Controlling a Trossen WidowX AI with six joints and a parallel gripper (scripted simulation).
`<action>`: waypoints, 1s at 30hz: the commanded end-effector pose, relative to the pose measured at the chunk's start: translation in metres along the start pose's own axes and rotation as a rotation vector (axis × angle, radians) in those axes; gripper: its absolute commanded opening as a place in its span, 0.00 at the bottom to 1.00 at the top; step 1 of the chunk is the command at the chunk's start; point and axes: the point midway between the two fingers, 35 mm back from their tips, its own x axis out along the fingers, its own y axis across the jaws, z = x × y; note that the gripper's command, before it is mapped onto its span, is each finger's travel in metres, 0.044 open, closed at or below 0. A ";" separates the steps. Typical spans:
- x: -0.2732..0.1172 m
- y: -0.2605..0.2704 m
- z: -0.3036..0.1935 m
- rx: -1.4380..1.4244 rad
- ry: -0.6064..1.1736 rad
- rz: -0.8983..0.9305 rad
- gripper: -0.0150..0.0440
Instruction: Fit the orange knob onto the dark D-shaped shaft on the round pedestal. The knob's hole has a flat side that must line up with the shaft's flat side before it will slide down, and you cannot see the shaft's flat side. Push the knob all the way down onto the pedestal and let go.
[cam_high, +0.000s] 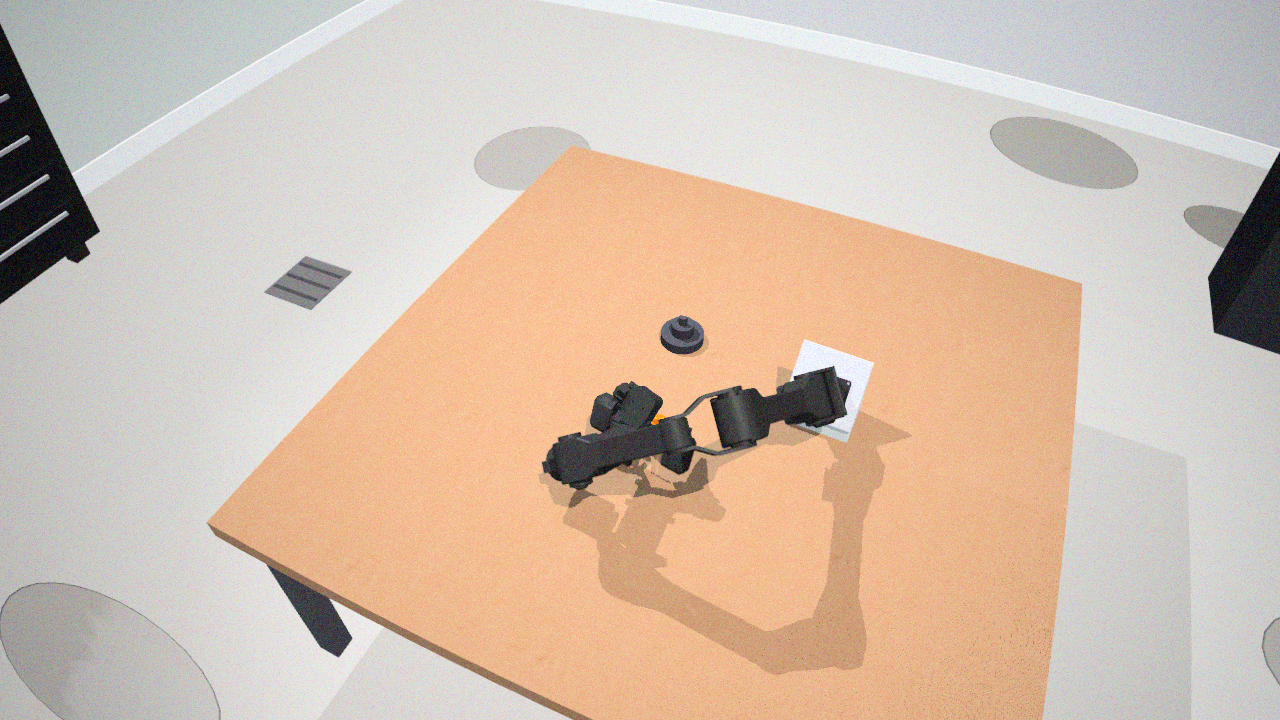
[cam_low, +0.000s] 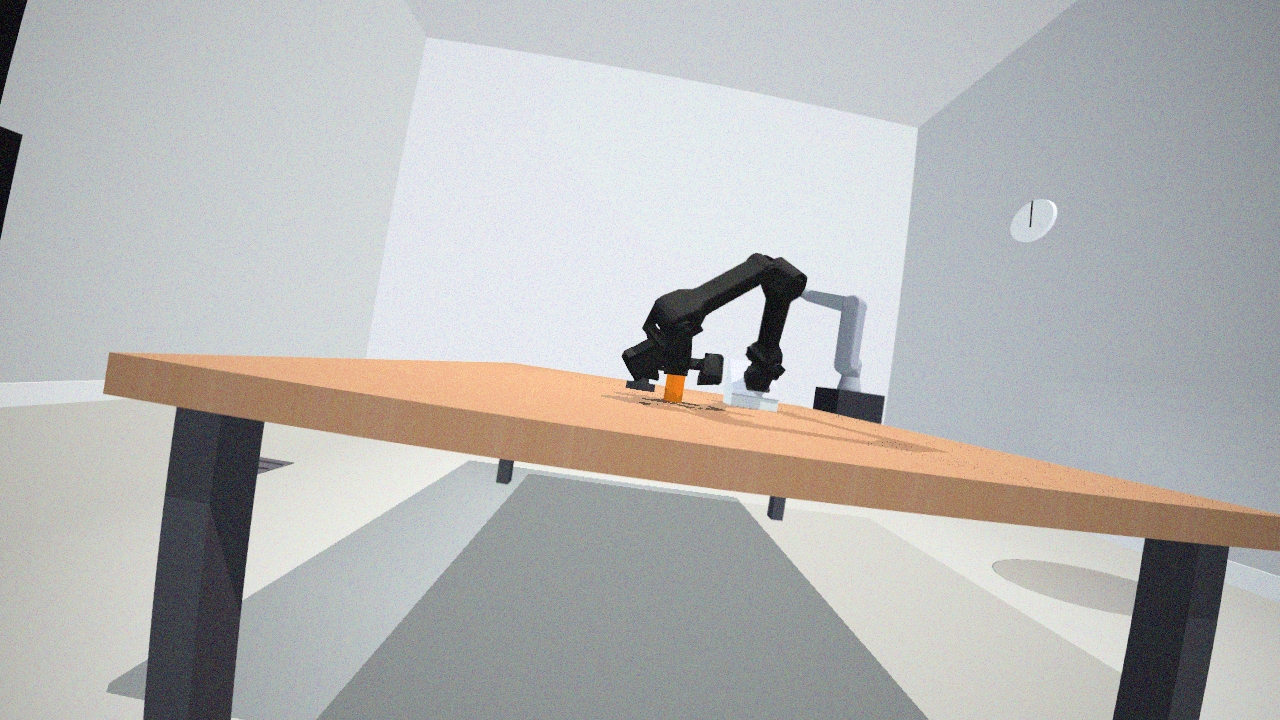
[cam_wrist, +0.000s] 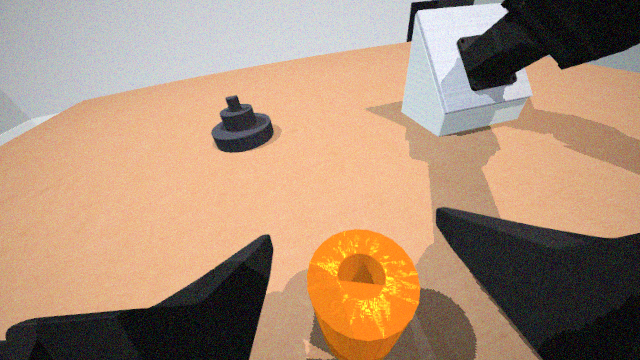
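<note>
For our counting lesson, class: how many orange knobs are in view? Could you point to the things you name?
1. The orange knob (cam_high: 657, 419) (cam_low: 674, 388) (cam_wrist: 364, 315) stands between the open claw's (cam_wrist: 354, 225) fingers, touching neither. Others could be hidden behind the arm.

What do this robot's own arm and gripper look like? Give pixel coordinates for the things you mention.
The arm (cam_high: 626, 445) (cam_low: 726, 288) (cam_wrist: 592, 30) is matte black, with chunky rounded joints and straight, blocky links. The gripper (cam_wrist: 353, 229) is black too, with two wedge-shaped fingers tapering to blunt tips. No cables or markings can be made out.
</note>
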 end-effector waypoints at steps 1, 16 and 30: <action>0.002 -0.002 0.020 0.003 0.160 -0.106 1.00; -0.040 0.000 0.091 0.001 1.133 0.051 1.00; -0.040 0.000 0.091 -0.380 1.104 0.293 1.00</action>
